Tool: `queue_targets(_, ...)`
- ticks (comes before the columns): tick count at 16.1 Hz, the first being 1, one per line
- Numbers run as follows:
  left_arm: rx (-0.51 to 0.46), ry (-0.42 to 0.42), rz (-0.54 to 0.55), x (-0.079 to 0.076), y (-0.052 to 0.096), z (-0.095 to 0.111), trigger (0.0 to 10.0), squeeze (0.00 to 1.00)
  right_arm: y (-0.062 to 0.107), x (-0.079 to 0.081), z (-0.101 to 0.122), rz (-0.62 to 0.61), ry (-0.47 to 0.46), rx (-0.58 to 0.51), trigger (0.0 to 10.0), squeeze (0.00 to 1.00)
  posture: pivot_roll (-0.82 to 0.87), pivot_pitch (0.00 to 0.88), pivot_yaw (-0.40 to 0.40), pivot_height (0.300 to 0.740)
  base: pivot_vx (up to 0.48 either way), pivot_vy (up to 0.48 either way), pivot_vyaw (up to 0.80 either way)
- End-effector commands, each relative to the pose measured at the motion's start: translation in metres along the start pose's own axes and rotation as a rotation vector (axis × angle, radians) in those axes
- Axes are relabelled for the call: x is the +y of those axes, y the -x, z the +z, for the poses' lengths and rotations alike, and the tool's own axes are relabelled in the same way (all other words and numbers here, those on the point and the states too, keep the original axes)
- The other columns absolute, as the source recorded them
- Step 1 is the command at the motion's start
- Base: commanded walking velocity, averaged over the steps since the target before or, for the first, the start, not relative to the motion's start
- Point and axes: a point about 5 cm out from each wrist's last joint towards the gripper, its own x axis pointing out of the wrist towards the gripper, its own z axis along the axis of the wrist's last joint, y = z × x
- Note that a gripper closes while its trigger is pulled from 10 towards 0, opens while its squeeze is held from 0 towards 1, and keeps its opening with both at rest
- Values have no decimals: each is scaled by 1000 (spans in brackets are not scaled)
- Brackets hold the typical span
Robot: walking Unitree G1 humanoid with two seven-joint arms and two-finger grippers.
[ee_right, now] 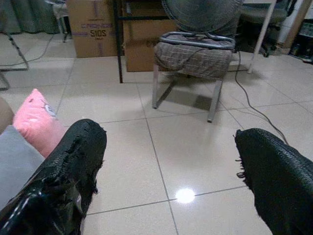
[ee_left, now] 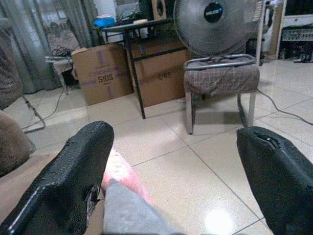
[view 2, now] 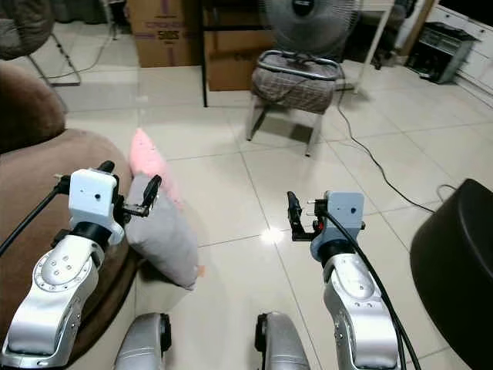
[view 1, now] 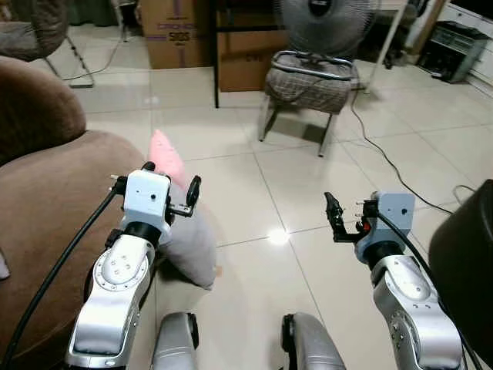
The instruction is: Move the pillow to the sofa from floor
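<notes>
The pillow (view 2: 163, 231) stands on the floor (view 2: 254, 185), leaning against the rounded front of the brown sofa (view 2: 31, 177); most of it is grey fabric, with a pink end (view 2: 146, 158) pointing up and away from the robot. It looks soft and light, a stuffed cushion that will give and sag when squeezed, so a pinch on one corner would likely let it droop and swing. A better hold, I judge, is across the plump grey middle, or between both grippers from either side, with cloth that should give the fingers decent friction. The left gripper (view 1: 171, 202) hovers just above the pillow's upper part, fingers spread wide and holding nothing; in its wrist view the pillow sits low between the two black fingers (ee_left: 68, 181). The right gripper (view 2: 296, 216) hangs over bare tile well to the pillow's right, also wide open and empty, its textured fingers (ee_right: 63, 171) framing the floor. The floor is glossy pale tile with a lamp glare, smooth enough for the pillow to slide if pushed. The sofa looks like matte, velvety upholstery with soft curved edges. Farther back stand a metal-framed stool (view 2: 296, 81) with a checked cushion, a fan (view 2: 308, 19) and cardboard boxes (view 2: 166, 31).
</notes>
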Motion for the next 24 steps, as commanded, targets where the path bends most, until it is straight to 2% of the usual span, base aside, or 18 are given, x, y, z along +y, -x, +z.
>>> queue_targets(1, 6, -6, 11, 1, 1, -2, 10000, 1000, -1, -2, 6, -7, 2, -31, 10000, 1000, 83, 0, -37, 615, 311, 0, 0)
queue_targets(12, 6, -2, 10, 1, 0, -3, 10000, 1000, -1, 0, 3, 4, 21, -10, 10000, 1000, 84, 0, -36, 615, 344, 0, 0)
queue_targets(13, 7, -2, 11, 1, 0, -3, 10000, 1000, -1, 1, 2, 3, 24, -3, 10000, 90, 84, 0, -36, 615, 349, 0, 0)
queue_targets(14, 7, -2, 11, 2, 0, -3, 10000, 1000, -1, 1, 1, 1, 28, 2, 10000, 0, 85, 0, -34, 615, 345, 0, 0)
queue_targets(24, 11, 0, -4, 0, -1, -3, 10000, 1000, -2, 1, -1, 2, 16, 28, 10000, 0, 85, 0, -33, 615, 344, 0, -80)
